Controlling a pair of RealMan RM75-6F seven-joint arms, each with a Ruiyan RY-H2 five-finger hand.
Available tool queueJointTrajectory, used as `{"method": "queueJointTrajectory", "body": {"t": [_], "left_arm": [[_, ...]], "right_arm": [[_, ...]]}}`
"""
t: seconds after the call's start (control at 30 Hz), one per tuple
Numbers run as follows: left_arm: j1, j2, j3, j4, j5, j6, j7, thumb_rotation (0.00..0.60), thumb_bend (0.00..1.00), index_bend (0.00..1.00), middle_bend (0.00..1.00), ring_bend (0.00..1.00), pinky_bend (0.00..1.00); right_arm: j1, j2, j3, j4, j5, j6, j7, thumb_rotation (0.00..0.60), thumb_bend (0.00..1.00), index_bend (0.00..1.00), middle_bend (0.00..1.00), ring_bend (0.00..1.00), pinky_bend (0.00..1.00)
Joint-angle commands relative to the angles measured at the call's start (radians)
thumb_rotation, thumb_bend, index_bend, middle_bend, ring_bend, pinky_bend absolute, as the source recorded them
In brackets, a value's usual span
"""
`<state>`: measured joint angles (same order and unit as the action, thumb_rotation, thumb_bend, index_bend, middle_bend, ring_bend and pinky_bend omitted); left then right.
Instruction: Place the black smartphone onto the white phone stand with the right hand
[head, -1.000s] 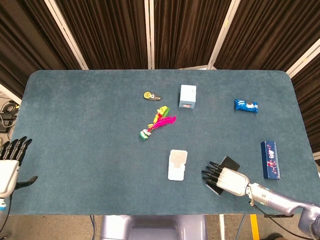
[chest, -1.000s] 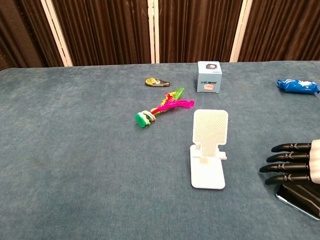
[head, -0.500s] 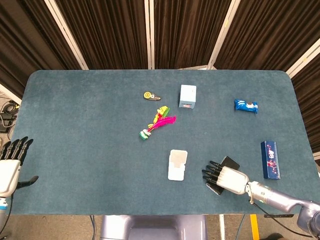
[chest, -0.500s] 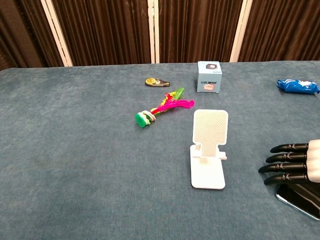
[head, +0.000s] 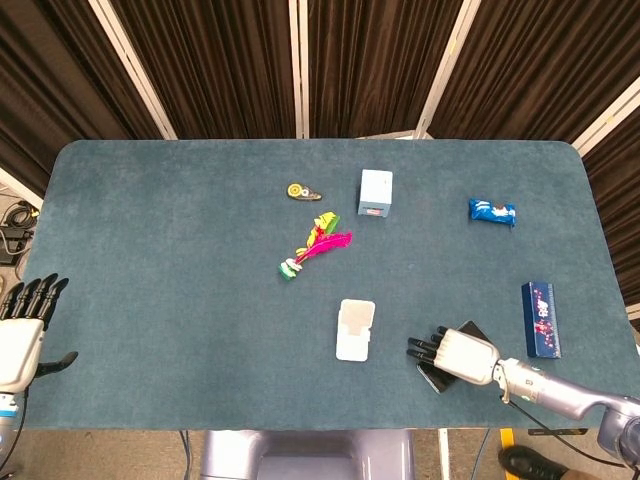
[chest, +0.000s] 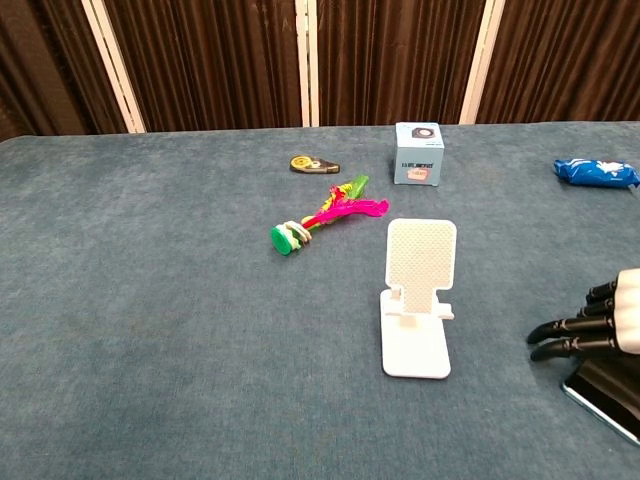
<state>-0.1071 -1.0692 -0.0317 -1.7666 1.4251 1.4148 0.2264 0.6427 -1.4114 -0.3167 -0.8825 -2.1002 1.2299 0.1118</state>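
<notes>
The right hand (head: 458, 354), lower right of the head view, has begun to close over the black smartphone (head: 433, 377) within the last second; its fingers (chest: 566, 334) are curved down over the phone, though a grip cannot be confirmed. The phone lies flat on the blue-green table (head: 180, 260), near the white phone stand (head: 355, 329), not yet lifted. Dark curtains (head: 360, 60) close the upper frame. The left hand (head: 20, 325), lower left, is held idle, fingers open.
</notes>
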Motion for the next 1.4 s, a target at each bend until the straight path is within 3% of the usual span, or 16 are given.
{"method": "queueJointTrajectory", "body": {"t": [0.03,0.43,0.67,0.8,1.03,1.27,1.4], "left_arm": [[0.000,0.000,0.001,-0.001,0.001,0.000,0.001,0.600,0.00,0.00,0.00,0.00,0.00],[0.004,0.008,0.006,-0.007,0.013,0.010,-0.012,0.600,0.00,0.00,0.00,0.00,0.00],[0.005,0.016,0.007,-0.010,0.017,0.012,-0.026,0.600,0.00,0.00,0.00,0.00,0.00],[0.005,0.020,0.006,-0.011,0.015,0.011,-0.032,0.600,0.00,0.00,0.00,0.00,0.00],[0.004,0.023,0.006,-0.013,0.014,0.009,-0.037,0.600,0.00,0.00,0.00,0.00,0.00],[-0.001,0.028,0.002,-0.011,0.000,-0.004,-0.049,0.600,0.00,0.00,0.00,0.00,0.00],[-0.004,0.031,0.001,-0.011,-0.005,-0.009,-0.053,0.600,0.00,0.00,0.00,0.00,0.00]], "right_arm": [[-0.008,-0.007,0.007,0.030,-0.009,0.049,-0.025,0.600,0.21,0.55,0.59,0.44,0.47],[-0.025,0.034,0.052,0.047,-0.028,0.199,-0.251,0.600,0.21,0.55,0.59,0.45,0.47],[0.008,0.121,0.083,-0.055,-0.077,0.263,-0.427,0.600,0.21,0.56,0.59,0.45,0.47],[0.038,0.190,0.107,-0.172,-0.110,0.267,-0.549,0.600,0.21,0.56,0.59,0.46,0.47],[0.098,0.265,0.158,-0.352,-0.144,0.189,-0.709,0.600,0.21,0.56,0.58,0.46,0.47],[0.174,0.311,0.239,-0.574,-0.134,-0.037,-0.908,0.600,0.21,0.55,0.58,0.46,0.47],[0.191,0.306,0.269,-0.627,-0.113,-0.134,-0.981,0.600,0.22,0.55,0.57,0.46,0.47]]}}
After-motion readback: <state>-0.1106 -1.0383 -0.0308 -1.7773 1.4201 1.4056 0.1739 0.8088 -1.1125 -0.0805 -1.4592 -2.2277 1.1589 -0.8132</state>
